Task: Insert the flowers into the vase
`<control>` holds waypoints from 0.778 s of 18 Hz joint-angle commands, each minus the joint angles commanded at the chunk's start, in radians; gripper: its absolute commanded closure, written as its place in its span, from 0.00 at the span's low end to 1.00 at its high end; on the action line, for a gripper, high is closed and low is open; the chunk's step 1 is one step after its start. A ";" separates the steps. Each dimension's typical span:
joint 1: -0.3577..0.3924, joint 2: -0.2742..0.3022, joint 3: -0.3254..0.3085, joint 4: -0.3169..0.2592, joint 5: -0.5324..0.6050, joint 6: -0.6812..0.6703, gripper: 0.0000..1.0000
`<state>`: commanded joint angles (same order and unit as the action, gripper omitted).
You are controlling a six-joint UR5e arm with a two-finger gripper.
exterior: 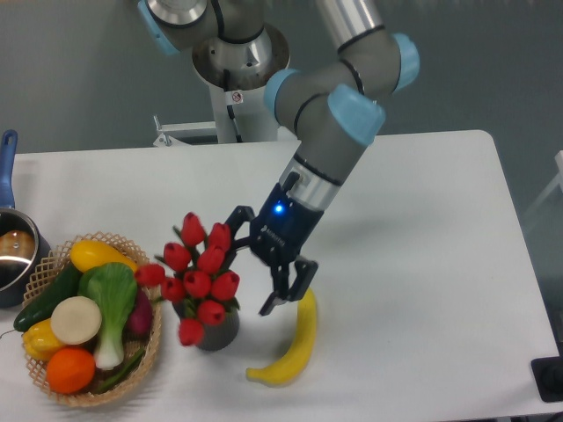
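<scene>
We saw the gripper (260, 262) with its fingers spread wide, gripping nothing, just right of the vase (214, 330) and slightly above it. The flowers (198, 275) stood in the vase: red tulip heads fanned out wider than its mouth, one drooping over its left rim. The vase was dark grey, mostly hidden by the blooms. A banana (295, 342) lay right of the vase, a wicker basket (149, 347) left.

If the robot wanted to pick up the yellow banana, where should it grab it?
Probably around the middle of the yellow banana, coming straight down from above. It lies flat on the white table, long and curved, with free space on both long sides there, so the gripper fingers could straddle its narrow width.
</scene>
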<state>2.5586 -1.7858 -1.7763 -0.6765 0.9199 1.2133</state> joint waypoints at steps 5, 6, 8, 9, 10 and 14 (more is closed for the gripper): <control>0.035 0.066 -0.043 -0.005 0.074 -0.011 0.00; 0.038 0.077 -0.046 -0.006 0.079 -0.011 0.00; 0.054 0.098 -0.051 -0.012 0.181 -0.011 0.00; 0.063 0.112 -0.054 -0.024 0.262 -0.006 0.00; 0.066 0.123 -0.055 -0.031 0.339 0.000 0.00; 0.061 0.123 -0.054 -0.063 0.600 0.008 0.00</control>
<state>2.6200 -1.6628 -1.8300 -0.7393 1.5195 1.2210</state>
